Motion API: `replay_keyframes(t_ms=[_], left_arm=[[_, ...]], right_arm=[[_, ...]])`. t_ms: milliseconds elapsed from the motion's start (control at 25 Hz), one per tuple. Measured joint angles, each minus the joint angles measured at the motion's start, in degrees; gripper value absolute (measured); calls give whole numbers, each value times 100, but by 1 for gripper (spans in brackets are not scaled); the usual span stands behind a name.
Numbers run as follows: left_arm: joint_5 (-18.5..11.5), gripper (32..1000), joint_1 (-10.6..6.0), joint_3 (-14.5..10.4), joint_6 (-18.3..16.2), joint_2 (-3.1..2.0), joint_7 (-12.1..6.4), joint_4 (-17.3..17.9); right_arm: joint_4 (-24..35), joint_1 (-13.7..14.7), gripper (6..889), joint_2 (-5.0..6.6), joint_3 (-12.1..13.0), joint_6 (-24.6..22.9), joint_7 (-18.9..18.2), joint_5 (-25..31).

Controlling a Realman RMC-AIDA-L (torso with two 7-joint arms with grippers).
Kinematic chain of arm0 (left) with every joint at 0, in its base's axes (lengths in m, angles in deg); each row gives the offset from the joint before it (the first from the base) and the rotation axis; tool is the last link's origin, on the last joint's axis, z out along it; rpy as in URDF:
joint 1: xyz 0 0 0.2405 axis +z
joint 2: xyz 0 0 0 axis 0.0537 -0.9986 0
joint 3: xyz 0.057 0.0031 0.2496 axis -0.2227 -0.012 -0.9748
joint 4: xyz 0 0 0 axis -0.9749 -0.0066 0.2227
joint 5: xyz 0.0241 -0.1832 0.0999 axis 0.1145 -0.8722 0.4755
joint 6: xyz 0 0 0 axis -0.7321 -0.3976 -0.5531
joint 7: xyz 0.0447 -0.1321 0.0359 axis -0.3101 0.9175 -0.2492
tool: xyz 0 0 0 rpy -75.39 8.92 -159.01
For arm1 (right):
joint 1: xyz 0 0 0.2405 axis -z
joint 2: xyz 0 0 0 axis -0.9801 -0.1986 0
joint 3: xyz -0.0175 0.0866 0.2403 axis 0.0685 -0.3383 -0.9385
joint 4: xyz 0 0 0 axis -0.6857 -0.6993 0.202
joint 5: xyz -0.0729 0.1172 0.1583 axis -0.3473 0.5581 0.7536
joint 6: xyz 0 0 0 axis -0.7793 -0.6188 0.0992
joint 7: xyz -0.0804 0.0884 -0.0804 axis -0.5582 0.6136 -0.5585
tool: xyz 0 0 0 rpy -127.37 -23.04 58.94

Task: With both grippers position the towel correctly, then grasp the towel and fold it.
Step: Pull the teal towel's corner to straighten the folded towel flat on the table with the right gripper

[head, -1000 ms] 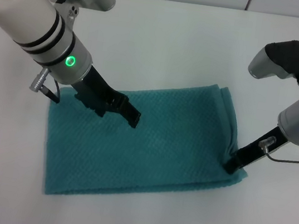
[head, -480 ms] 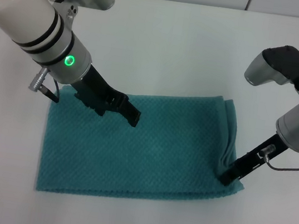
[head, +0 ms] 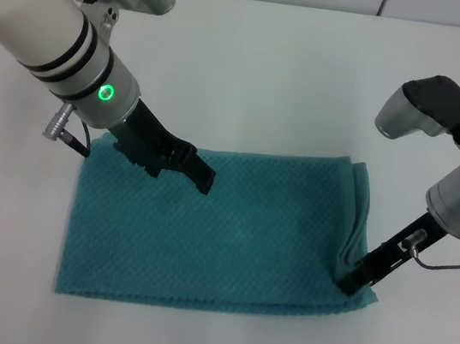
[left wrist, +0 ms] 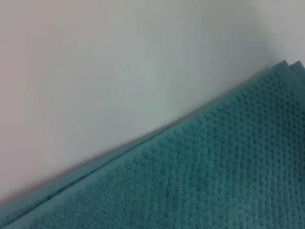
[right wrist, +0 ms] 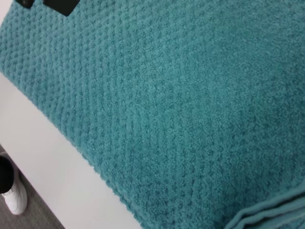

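Two grippers working the towel [head: 229, 232] on the worktop [head: 270, 74]: left gripper [head: 201, 178] hovering far-left, state unclear; right gripper [head: 350, 283] pinching the near-right edge.

Bright, even overhead light; soft shadows beneath the towel [head: 222, 223] edges. Left wrist view is softly blurred throughout.

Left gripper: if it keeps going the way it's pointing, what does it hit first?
The left gripper slants down over the towel, so it would likely meet the towel's top surface first; its height above the cloth is unclear.
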State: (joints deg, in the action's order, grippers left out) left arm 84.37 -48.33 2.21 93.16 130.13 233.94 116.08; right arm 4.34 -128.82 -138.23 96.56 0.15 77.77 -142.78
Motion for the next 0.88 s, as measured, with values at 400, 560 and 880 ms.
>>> replay_keyframes(t_ms=[400,560,880], left_arm=[[-2,882,-1,0,0,0,1,0],[2,882,-1,0,0,0,2,0],[13,881,4,0,0,0,7,0]], right_arm=[[0,7,105,0,-11,70,-50,15],[18,8,107,8,-78,49,3,23],[224,49,128,14,-98,81,28,38]])
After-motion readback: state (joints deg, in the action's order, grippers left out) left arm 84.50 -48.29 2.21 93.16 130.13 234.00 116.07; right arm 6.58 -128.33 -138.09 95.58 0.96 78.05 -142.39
